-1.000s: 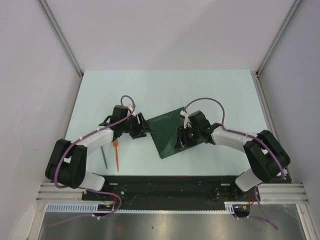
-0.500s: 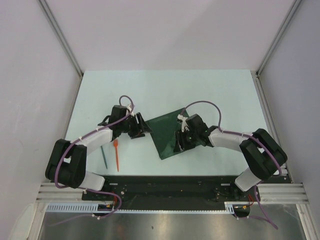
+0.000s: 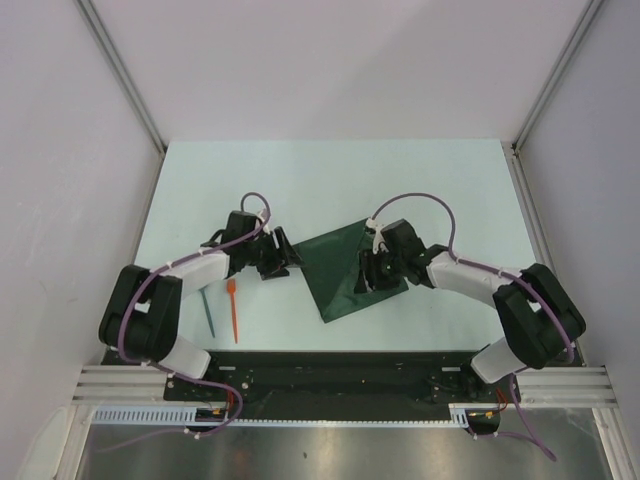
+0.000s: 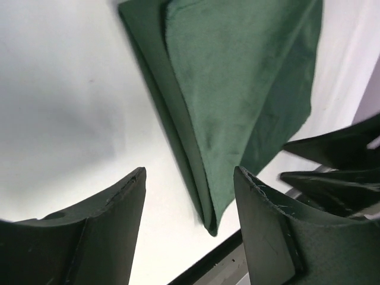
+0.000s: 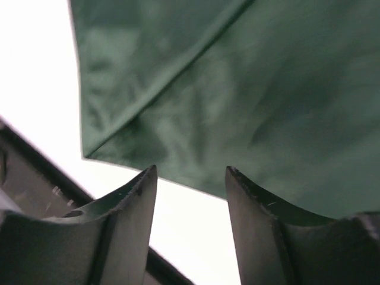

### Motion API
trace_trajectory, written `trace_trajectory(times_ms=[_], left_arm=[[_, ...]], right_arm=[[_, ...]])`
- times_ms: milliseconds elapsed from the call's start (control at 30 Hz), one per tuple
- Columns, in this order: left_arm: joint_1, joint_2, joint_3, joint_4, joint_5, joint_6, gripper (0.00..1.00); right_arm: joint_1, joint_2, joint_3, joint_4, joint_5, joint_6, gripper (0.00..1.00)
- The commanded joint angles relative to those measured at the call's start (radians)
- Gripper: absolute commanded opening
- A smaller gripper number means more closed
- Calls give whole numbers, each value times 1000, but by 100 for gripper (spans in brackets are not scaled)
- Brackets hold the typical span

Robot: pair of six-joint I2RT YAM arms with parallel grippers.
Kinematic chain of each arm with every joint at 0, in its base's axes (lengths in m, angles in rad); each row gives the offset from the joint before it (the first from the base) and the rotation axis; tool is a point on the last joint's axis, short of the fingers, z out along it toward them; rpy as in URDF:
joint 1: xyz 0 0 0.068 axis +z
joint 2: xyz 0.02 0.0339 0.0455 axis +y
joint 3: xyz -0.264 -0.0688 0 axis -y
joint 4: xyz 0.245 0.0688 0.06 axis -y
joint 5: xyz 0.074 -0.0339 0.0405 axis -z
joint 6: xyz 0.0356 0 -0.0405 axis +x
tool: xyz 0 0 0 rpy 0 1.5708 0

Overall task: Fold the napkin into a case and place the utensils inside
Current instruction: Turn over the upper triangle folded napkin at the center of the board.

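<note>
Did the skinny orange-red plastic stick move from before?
No. The orange-red plastic stick lies at the same spot, just as far from the near edge of the table, beside the teal-green plastic stick.

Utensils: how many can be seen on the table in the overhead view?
2. The orange-red utensil lies on the table left of the napkin. The teal utensil lies just left of it, not touching. The folded napkin could hide more.

— Are we in a robotics lab?
— We think so: we see white panels and aluminium posts boxing in a pale desk, with a left arm and right arm bolted to a metal rail.
</note>
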Motion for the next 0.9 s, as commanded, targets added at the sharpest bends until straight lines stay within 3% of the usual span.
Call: trace_trajectory(times_ms=[0, 33, 100, 133, 167, 267, 300, 400, 467, 667, 867], left_arm=[[9, 61, 53, 36, -40, 2, 66], [7, 65, 53, 47, -43, -23, 66], [7, 87, 55, 79, -54, -52, 67], [7, 93, 56, 87, -57, -69, 67], [7, 103, 63, 89, -66, -75, 67], [7, 131, 93, 75, -94, -83, 66], [6, 140, 107, 70, -102, -86, 66], [3, 151, 124, 69, -134, -104, 65], [-2, 171, 138, 43, -167, -109, 65], [-25, 248, 237, -78, -263, -114, 60], [-62, 300, 285, -86, -292, -123, 57]], right_arm=[[-8, -95, 81, -48, 161, -59, 59], [-2, -103, 89, -53, 184, -96, 60], [5, -110, 125, -80, 237, -124, 73], [24, -116, 136, -88, 273, -134, 95], [40, -126, 144, -89, 356, -147, 100], [127, -182, 141, -47, 576, -188, 100], [135, -194, 142, -39, 580, -188, 100], [133, -160, 225, -183, 437, -194, 100], [175, -130, 254, -169, 366, -202, 100], [285, -19, 325, -148, 430, -184, 94], [339, 72, 365, -131, 423, -174, 86]])
